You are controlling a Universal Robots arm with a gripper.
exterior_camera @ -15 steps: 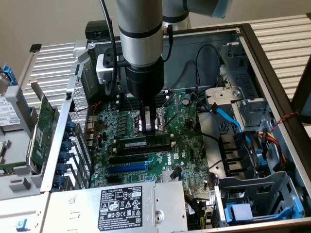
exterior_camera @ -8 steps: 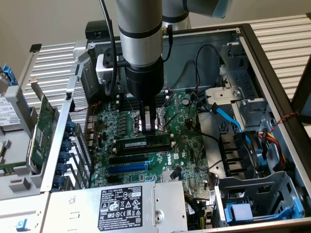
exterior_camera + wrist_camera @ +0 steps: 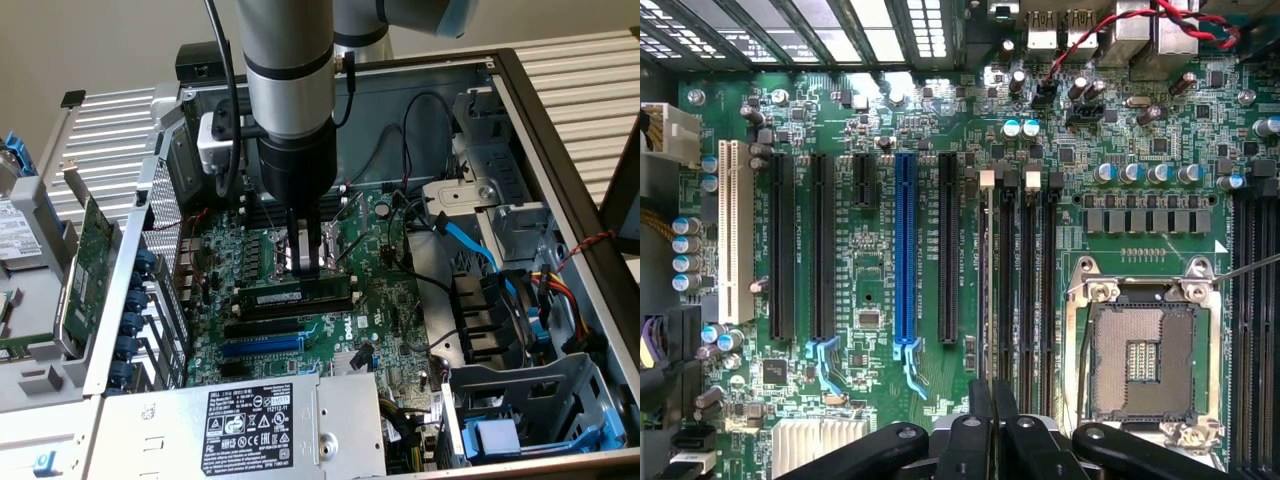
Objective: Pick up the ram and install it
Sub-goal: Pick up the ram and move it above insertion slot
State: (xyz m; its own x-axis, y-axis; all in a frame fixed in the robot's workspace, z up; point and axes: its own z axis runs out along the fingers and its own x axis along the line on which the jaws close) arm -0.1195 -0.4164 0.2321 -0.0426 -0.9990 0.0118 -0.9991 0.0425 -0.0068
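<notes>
- The robot arm (image 3: 288,90) reaches straight down into an open computer case (image 3: 560,150).
- The case lies on a pale table (image 3: 585,75) made of slats.
- The end effector (image 3: 304,268) is low over the green main board (image 3: 390,300), near its middle.
- Its two fingers are pulled close together, with only a thin gap between them.
- They pinch the top edge of the ram (image 3: 295,297), about halfway along it.
- In the exterior view the ram is a long dark stick with a small pale label. It stands on its edge, right under the fingers.
- In the wrist view the ram (image 3: 986,290) is seen from above as a thin line. It runs up from the end effector (image 3: 992,395).
- The ram sits in line with the first of four long black memory slots (image 3: 1028,280). This is the slot nearest the blue slot (image 3: 905,250).
- How deep the ram sits in that slot is hard to tell.
- The other three memory slots lie beside it.
- A square metal chip socket (image 3: 1143,365) is on the far side of those slots.
- A long white slot (image 3: 737,230) is well away, past the blue one.
- A grey box with a black label (image 3: 250,420) sits at the near end of the case in the exterior view.
- A green card (image 3: 88,260) stands outside the case on the exterior view's left.
</notes>
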